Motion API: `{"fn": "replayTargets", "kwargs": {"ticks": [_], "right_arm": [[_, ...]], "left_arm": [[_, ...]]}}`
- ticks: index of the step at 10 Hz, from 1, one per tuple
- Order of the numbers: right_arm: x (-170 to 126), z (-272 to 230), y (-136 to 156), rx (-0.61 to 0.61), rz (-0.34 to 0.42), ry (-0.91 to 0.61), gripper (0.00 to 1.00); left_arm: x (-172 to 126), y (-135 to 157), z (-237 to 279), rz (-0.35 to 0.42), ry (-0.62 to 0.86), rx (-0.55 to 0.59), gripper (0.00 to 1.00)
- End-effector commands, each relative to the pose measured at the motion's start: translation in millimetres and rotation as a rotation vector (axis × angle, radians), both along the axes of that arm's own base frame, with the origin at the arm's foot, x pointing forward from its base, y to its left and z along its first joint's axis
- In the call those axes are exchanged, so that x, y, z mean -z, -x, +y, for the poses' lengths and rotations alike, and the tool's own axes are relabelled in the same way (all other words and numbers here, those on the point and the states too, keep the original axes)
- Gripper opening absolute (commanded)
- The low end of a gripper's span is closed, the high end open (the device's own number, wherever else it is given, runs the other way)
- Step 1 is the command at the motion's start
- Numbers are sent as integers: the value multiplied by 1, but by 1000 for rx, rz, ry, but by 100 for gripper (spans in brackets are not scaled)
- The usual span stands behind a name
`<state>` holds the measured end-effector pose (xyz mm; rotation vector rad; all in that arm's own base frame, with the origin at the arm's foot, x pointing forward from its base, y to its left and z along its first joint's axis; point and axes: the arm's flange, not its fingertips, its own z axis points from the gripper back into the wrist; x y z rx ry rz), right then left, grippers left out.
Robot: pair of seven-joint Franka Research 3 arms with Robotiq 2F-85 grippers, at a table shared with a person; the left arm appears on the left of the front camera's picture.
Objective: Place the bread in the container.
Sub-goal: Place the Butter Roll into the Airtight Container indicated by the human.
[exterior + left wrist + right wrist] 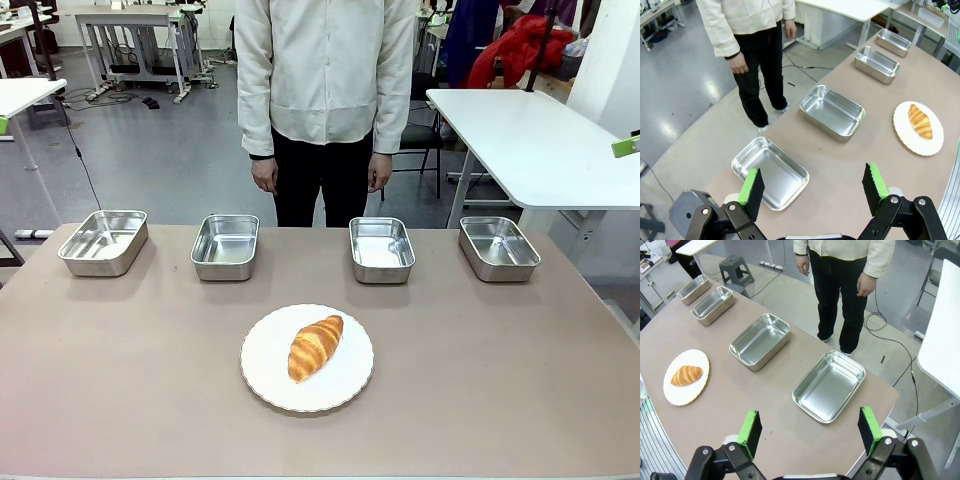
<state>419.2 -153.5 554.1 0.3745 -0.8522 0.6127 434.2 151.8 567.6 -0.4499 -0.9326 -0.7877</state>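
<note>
Front view: the golden-brown, curved, ridged bread [315, 347] lies on a round white plate [265, 372], pointing 7 to 1 o'clock. The left gripper [813, 187], spread wide, has it at 2 o'clock. The right gripper [809, 431], also spread, has it at 10 o'clock.

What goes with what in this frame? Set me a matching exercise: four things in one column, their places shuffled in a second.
Things: 1 bread; 2 plate; 3 four steel trays; 4 person.
Places: A in a row along the far side of the table; B standing beyond the table; C lying on the plate; D on the table's near middle.
Pairs: 1-C, 2-D, 3-A, 4-B
</note>
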Motion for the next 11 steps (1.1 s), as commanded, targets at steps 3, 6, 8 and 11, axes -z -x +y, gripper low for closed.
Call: {"fn": "replayTargets", "kwargs": {"ticks": [3, 6, 8, 11], "right_arm": [[1, 0, 0, -6, -8, -8, 100], [1, 0, 0, -6, -8, -8, 100], [1, 0, 0, -6, -8, -8, 100], [1, 0, 0, -6, -8, -8, 100]], "left_arm": [[-2, 1, 0, -10, 9, -3, 100], [-2, 1, 0, -10, 9, -3, 100], [-2, 1, 0, -10, 9, -3, 100], [-2, 1, 0, -10, 9, -3, 100]]}}
